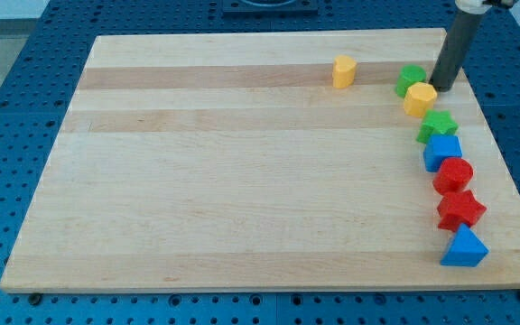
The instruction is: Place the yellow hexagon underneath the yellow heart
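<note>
The yellow hexagon (420, 98) is lying flat near the view's upper right part of the tabletop (242, 181), showing a bright top face and darker orange-yellow side walls. It is sitting second in a line of blocks along the view's right. The yellow heart (343, 71) is resting apart from it, toward the view's left and slightly nearer the view's top, standing alone on bare wood, its notched top face turned upward.
</note>
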You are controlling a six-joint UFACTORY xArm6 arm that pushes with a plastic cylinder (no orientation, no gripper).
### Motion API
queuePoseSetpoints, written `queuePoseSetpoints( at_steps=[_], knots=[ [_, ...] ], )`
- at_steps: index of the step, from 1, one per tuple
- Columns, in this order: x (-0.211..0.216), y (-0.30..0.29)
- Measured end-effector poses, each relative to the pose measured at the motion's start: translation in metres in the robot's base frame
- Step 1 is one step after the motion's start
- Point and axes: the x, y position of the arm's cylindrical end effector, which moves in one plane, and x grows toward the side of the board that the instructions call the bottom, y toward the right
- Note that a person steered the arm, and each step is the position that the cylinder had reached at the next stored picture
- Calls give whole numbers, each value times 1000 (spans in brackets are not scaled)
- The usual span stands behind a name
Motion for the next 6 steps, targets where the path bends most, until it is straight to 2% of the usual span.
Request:
queuePoseSetpoints(
  at_steps=[1,3,6],
  knots=[
    [17,0],
    [22,0],
    [22,-72]
  ],
)
